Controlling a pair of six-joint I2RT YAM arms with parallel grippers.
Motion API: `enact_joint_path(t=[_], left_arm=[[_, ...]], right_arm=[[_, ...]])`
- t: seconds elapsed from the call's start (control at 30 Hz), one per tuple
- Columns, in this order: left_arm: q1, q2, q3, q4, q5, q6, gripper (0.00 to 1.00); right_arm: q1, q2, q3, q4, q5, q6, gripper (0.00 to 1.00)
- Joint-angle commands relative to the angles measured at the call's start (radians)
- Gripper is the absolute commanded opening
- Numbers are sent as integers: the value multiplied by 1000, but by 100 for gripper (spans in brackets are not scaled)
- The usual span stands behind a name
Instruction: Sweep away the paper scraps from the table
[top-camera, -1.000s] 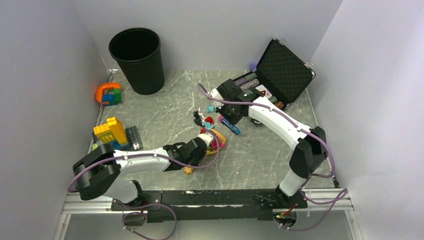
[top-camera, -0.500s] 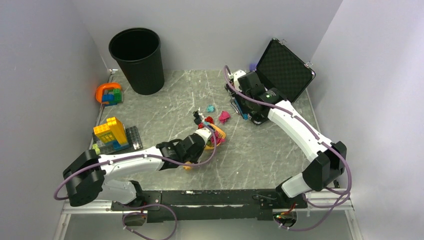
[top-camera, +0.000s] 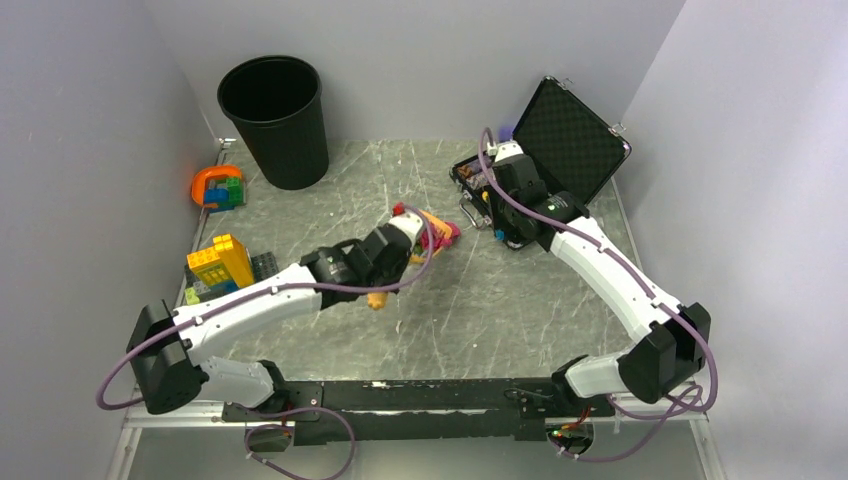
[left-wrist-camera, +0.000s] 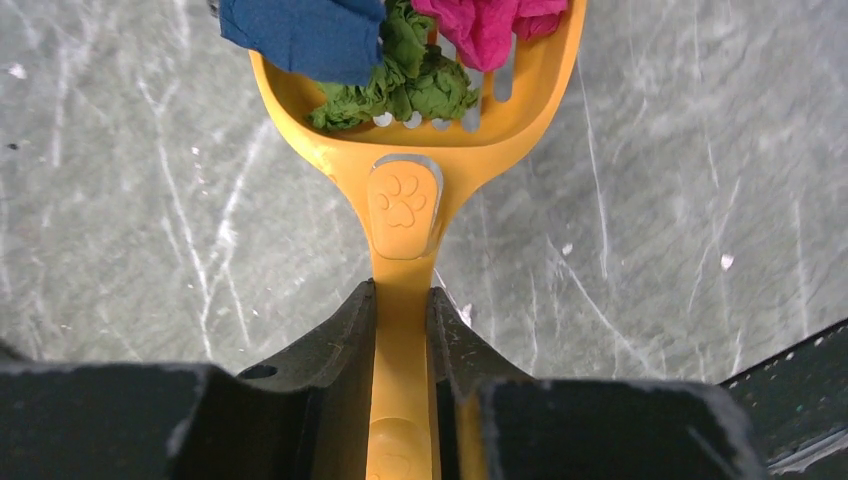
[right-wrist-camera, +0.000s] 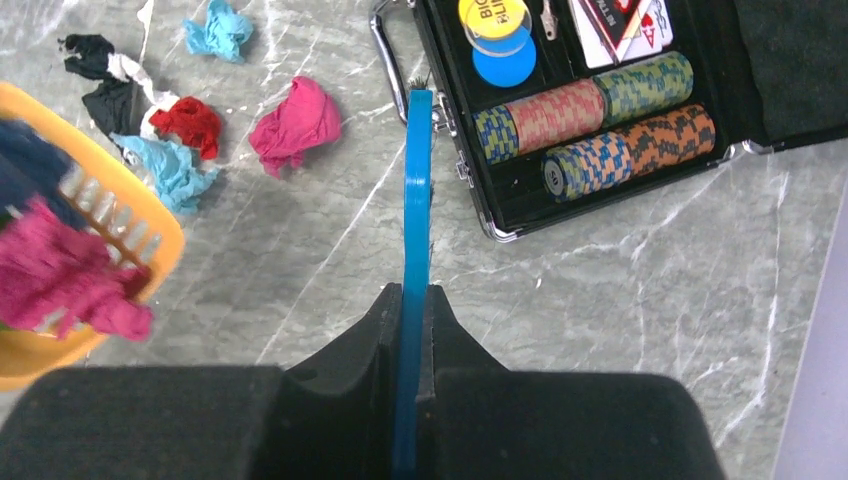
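Note:
My left gripper (left-wrist-camera: 400, 300) is shut on the handle of a yellow-orange scoop (left-wrist-camera: 404, 200). The scoop holds dark blue (left-wrist-camera: 300, 35), green (left-wrist-camera: 405, 85) and pink (left-wrist-camera: 490, 25) paper scraps above the table (left-wrist-camera: 150, 200). In the top view the scoop (top-camera: 428, 230) is near the table's middle. My right gripper (right-wrist-camera: 415, 300) is shut on a thin blue flat tool (right-wrist-camera: 416, 170), seen edge-on. Loose scraps lie on the table left of it: pink (right-wrist-camera: 297, 118), red (right-wrist-camera: 190, 122), light blue (right-wrist-camera: 172, 165), teal (right-wrist-camera: 222, 30) and black-and-white (right-wrist-camera: 100, 75).
An open black case (top-camera: 570, 140) with poker chips (right-wrist-camera: 600, 110) lies at the back right, close to my right gripper (top-camera: 497, 222). A black bin (top-camera: 272, 120) stands at the back left. Toy bricks (top-camera: 225, 262) and an orange piece (top-camera: 215, 187) lie along the left edge.
My left gripper has carried the loaded scoop up and toward the back. My right arm has drawn back to the right with the blue tool, away from the scraps and toward the case.

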Motion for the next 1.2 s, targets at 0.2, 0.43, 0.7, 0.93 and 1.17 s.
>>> enact_joint_path(t=[0.2,0.43,0.7,0.93,1.17], left_arm=[[280,77,289,-190,87,82,0],[466,179,545,-289,98,153,0],[612,306,840,-341,140,227,0],[750,459,1142,-384,305,251,0],[932,549,1260,-310,553,144,0]], right_arm=[[-4,-80,-80,54,-3,106,0],[-4,-97,-93,50,-19,83,0],[-4,-100,-96,44,-6,61,0],[-4,-80,-68,32,-29,61,0],[-4,-74,-39,8,-25,59,0]])
